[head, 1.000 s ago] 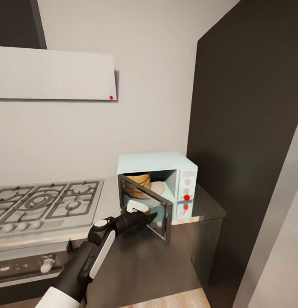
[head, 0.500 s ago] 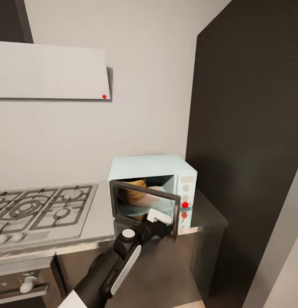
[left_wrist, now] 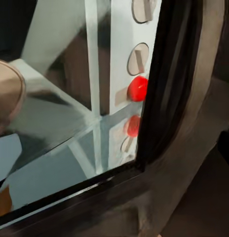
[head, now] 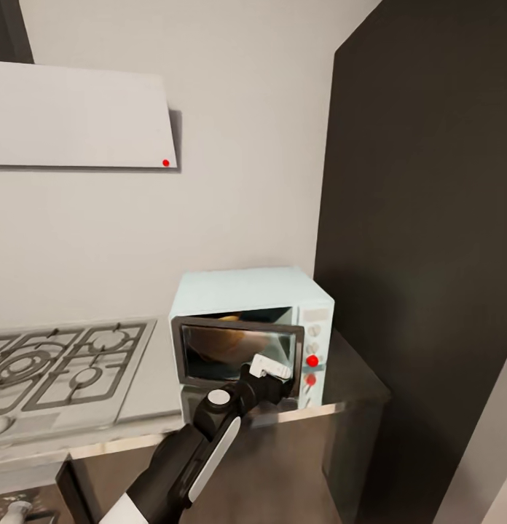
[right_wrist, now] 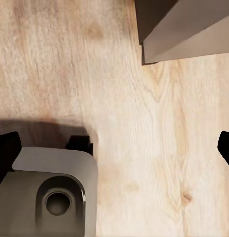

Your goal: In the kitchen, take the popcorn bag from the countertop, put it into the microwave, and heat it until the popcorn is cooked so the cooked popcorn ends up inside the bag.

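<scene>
At the lower centre of the head view, the left gripper [head: 272,367] presses against the microwave [head: 250,291] door [head: 235,349], which is nearly shut; whether its fingers are open or closed cannot be told. Through the glass the popcorn bag [head: 221,342] sits inside, tan and dim. The microwave stands on the countertop [head: 352,378], right of the hob [head: 60,364]. The right gripper [right_wrist: 117,148] hangs open over wooden floor [right_wrist: 144,113].
</scene>
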Tool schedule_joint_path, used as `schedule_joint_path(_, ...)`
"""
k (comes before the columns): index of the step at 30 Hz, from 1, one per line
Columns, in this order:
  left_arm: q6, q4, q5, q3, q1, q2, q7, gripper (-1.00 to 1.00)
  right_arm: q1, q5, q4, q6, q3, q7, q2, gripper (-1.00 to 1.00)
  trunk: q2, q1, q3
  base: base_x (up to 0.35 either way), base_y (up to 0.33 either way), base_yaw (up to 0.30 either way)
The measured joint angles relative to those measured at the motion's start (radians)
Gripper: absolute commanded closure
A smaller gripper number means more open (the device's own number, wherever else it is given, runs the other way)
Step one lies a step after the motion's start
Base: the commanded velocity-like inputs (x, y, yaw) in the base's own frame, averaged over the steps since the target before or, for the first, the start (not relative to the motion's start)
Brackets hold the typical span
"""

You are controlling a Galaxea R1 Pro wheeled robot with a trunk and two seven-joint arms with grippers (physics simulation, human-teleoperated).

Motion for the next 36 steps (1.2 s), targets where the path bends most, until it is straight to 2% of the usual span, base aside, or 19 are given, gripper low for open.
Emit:
schedule_joint_path(25, 0.000, -0.002, -0.003, -0.001, 0.000, 0.000, 0.001, -1.00, 0.000, 0.000, 0.001, 0.000, 0.000, 0.000, 0.000, -1.00, 0.000, 0.000, 0.000, 0.132, 0.000, 0.000)
schedule_joint_path(27, 0.000, -0.001, 0.014, -0.003, 0.000, -0.001, -0.007, -1.00, 0.000, 0.000, 0.001, 0.000, 0.000, 0.000, 0.001, -1.00, -0.001, 0.000, 0.000, 0.101, 0.000, 0.000)
schedule_joint_path(30, 0.000, -0.002, 0.013, -0.012, 0.001, -0.001, -0.007, -1.00, 0.000, 0.000, 0.001, -0.001, 0.000, 0.000, -0.001, -1.00, 0.000, 0.000, 0.000, 0.000, 0.000, 0.000)
schedule_joint_path(32, -0.001, -0.007, 0.019, -0.005, 0.000, -0.001, 0.002, -1.00, 0.000, 0.000, 0.001, -0.001, 0.000, 0.000, -0.001, -1.00, 0.000, 0.001, 0.000, -0.153, 0.000, 0.000)
schedule_joint_path(33, 0.000, -0.009, 0.001, -0.001, 0.000, -0.002, 0.013, -1.00, 0.000, 0.000, 0.000, -0.001, 0.000, 0.000, -0.001, -1.00, 0.000, 0.001, 0.000, -0.283, 0.000, 0.000)
schedule_joint_path(36, 0.000, -0.011, 0.001, -0.001, 0.000, -0.003, 0.072, -1.00, 0.000, 0.000, 0.000, -0.001, 0.000, 0.000, -0.001, -1.00, 0.000, 0.001, 0.000, -0.321, 0.000, 0.000)
